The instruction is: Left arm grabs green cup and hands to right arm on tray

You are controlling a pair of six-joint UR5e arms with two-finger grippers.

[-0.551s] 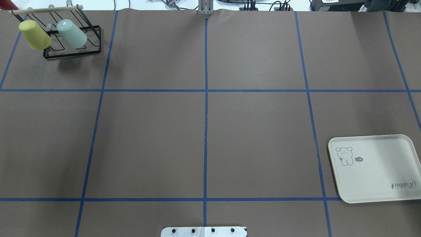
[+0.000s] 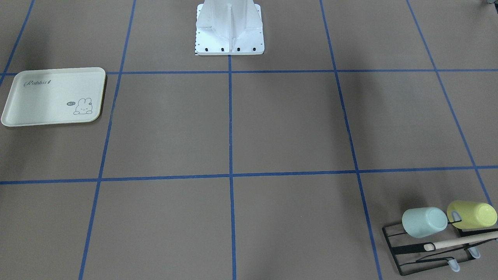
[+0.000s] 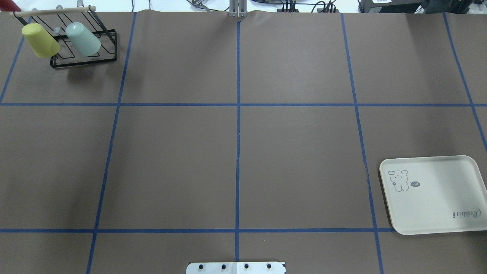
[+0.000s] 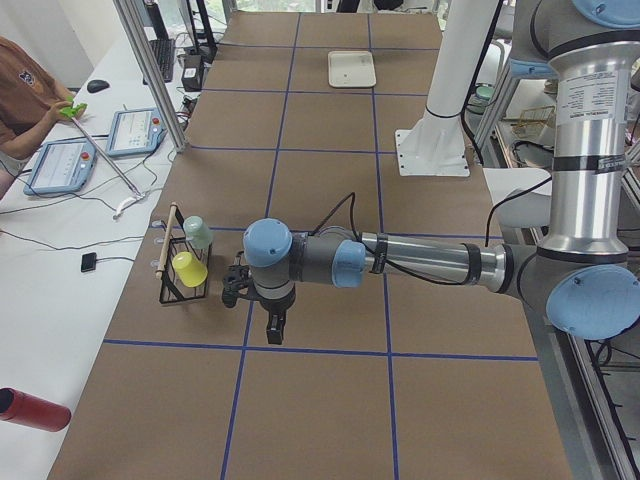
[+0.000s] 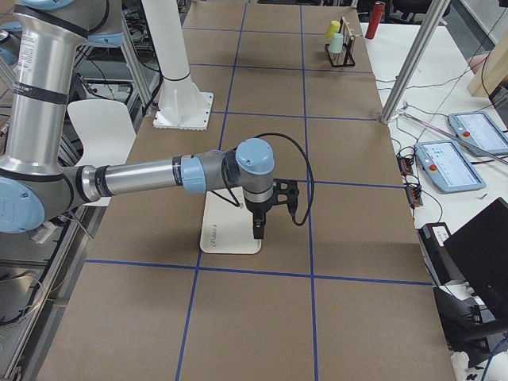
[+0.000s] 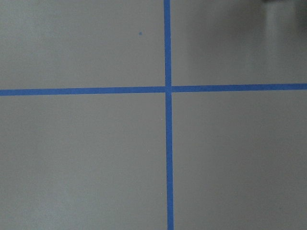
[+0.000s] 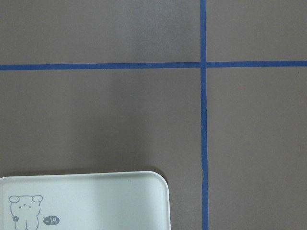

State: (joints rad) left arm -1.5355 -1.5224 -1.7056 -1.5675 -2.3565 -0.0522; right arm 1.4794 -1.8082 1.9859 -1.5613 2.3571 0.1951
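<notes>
One pale mint-green plastic cup and one yellow-green plastic tumbler sit on a black wire rack, well apart from the cream rectangular tray. The left claw and right claw are both open.

Brown table cover, blue tape grid; white side desk, possibly tablets.

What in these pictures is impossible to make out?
- Tray: partly behind the right arm in the right side view; cut by the edges in the right wrist view.
- Green cup: inside hidden, upturned on its rack, every view.
</notes>
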